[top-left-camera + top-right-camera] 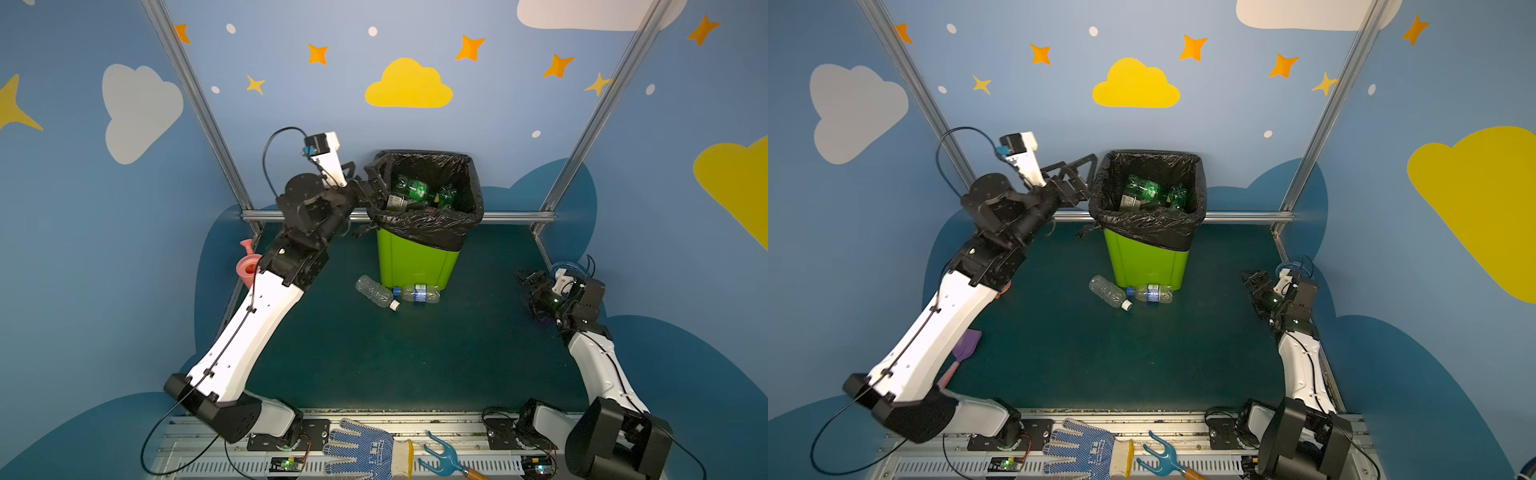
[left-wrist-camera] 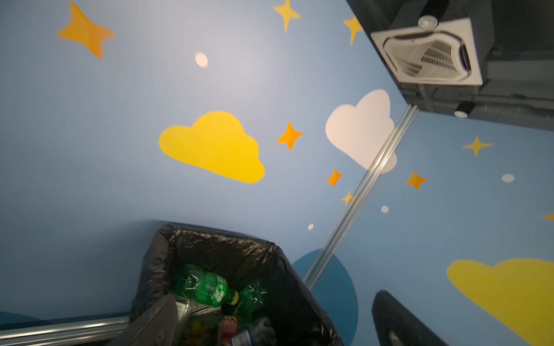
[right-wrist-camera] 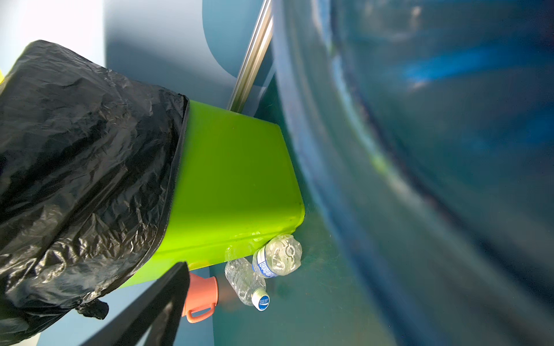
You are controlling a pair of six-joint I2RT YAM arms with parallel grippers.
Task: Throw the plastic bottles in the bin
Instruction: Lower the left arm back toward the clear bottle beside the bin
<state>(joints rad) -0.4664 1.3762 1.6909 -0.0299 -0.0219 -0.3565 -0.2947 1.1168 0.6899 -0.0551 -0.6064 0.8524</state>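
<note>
Nr edge: 1 dotted glove [image 1: 361,451] + 1 blue hand rake [image 1: 442,457] on the front rail, not task items.

Mid mat [image 1: 415,365]: 2 plastic bottles [image 1: 1129,293] left out, both lying flat at the bin's foot.
- Clear bottle [image 1: 374,291]: white cap twd me.
- Blue-label bottle [image 1: 420,293]: dented, against the bin wall. The pair abt touching.

Look empty, so prob v light, thin-walled, slick; will roll or squash. I'd pinch mid-body across the long axis, gently. Clear one first, its sides are free.

My right gripper [image 1: 528,291] is well right of them, jaws apart, nothing in it.

Far: 1 bin [image 1: 415,262], black liner. At least 4 bottles show inside, incl green bottle [image 2: 207,287]; pile below hidden. My left gripper [image 1: 1088,176] at its left rim, spread wide, empty.
</note>
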